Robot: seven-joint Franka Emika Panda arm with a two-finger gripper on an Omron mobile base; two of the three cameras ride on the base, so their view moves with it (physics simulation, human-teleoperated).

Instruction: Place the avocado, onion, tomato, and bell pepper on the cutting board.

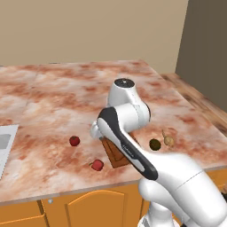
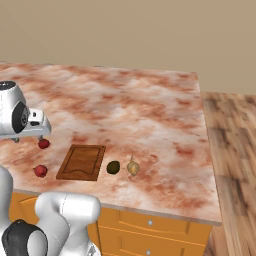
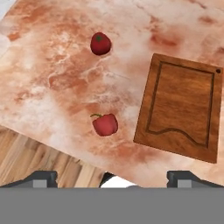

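Progress: nothing placed; cutting board bare, right of hand view | tomato upper left, bell pepper centre | avocado, onion right of board | gripper high above counter, jaws spread, holding nothing

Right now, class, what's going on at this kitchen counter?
A white robot arm hovers its gripper, open and holding nothing, above the counter. The cutting board lies bare. On one side of it sit the tomato and the bell pepper; on the other sit the avocado and the onion. Nothing has been placed on the board yet.
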